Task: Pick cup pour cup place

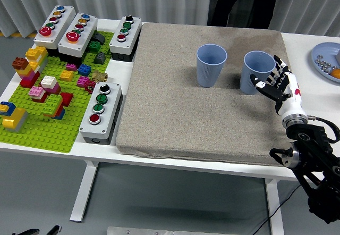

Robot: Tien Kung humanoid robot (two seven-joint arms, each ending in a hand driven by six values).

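The right hand [276,83] has its fingers spread, holding nothing, just right of the near blue cup [257,72] — which stands upright on the grey mat [202,118] — so it must reach left.

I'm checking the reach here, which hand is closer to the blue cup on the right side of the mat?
The right hand. Its fingers sit spread right beside the right cup, at its right side, not gripping it. The left hand is almost out of view.
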